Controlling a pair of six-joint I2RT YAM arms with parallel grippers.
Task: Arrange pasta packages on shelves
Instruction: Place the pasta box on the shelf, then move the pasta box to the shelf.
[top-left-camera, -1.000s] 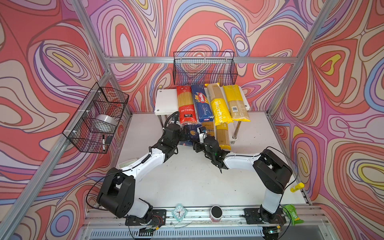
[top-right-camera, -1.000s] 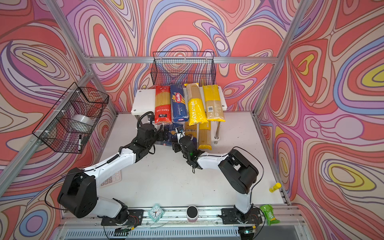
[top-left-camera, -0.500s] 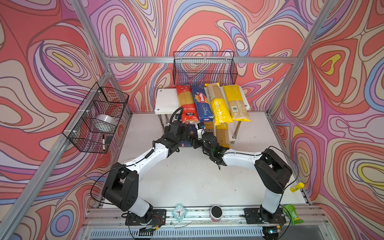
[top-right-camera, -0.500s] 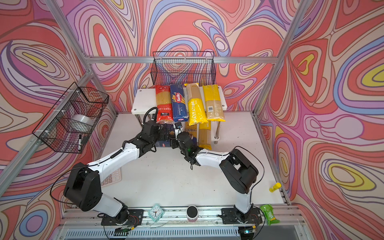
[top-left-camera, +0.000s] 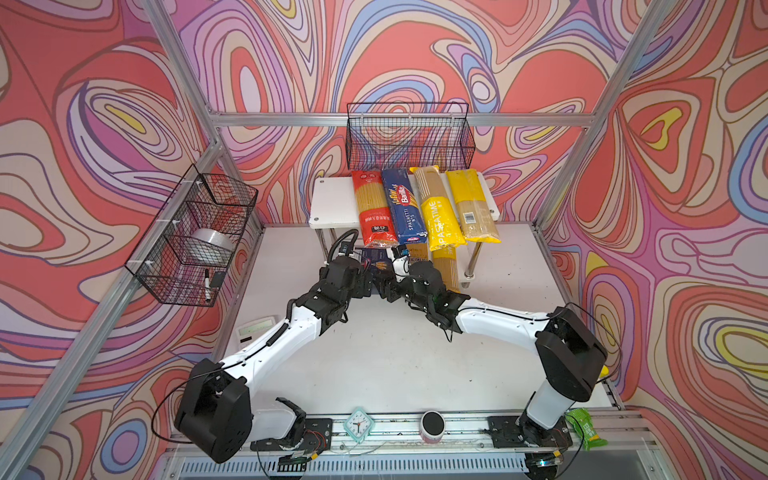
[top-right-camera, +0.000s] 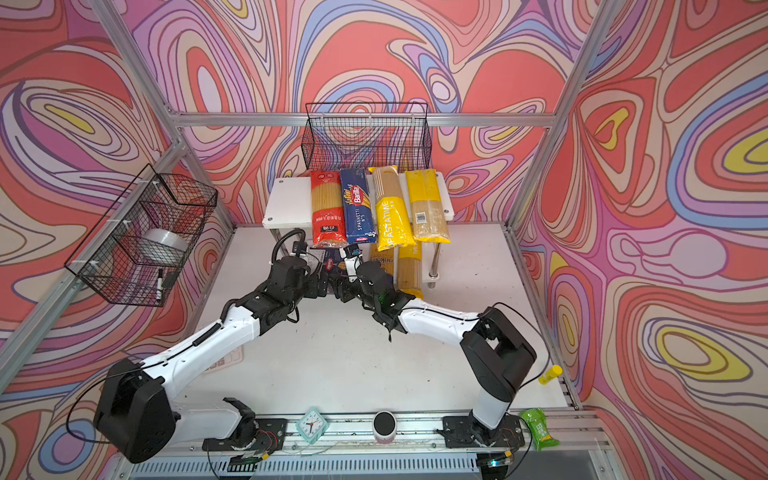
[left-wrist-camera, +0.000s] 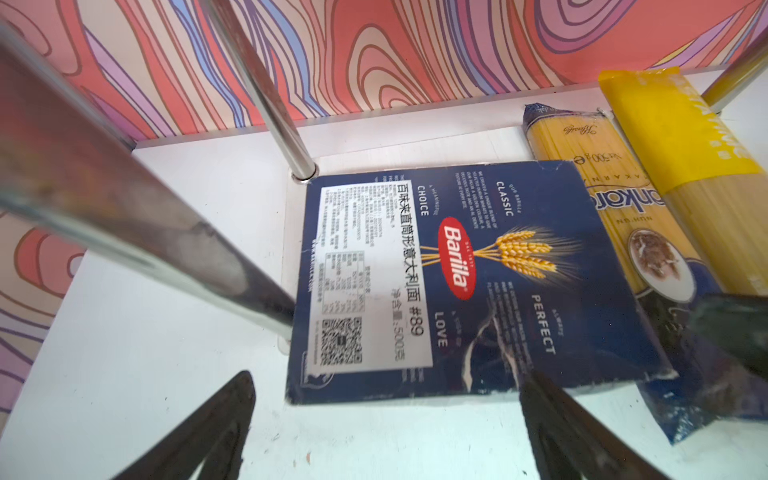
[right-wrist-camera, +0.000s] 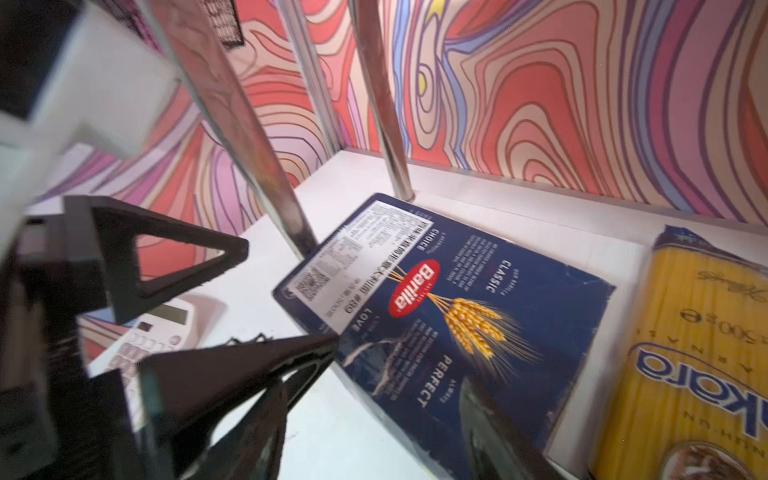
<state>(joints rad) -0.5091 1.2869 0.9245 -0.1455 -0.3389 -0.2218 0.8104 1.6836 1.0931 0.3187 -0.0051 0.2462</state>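
Seemingly nearly done: four long packs (top-left-camera: 407, 212) lay on the rack's (top-left-camera: 332, 203) top board, two bags (left-wrist-camera: 615, 174) below, and the left gripper (left-wrist-camera: 388, 386) and right gripper (right-wrist-camera: 401, 361), both spread and empty, hovered at the wide Barilla box (left-wrist-camera: 478, 270) lying askew on the lower board (right-wrist-camera: 623, 253), apparently the last thing to square up.

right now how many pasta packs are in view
7. Top shelf, side by side: red bag, Barilla pack, PASTATIME bag, barcode bag. Lower shelf: wide Barilla box, Ankara bag, yellow bag. More could hide beneath the top one.
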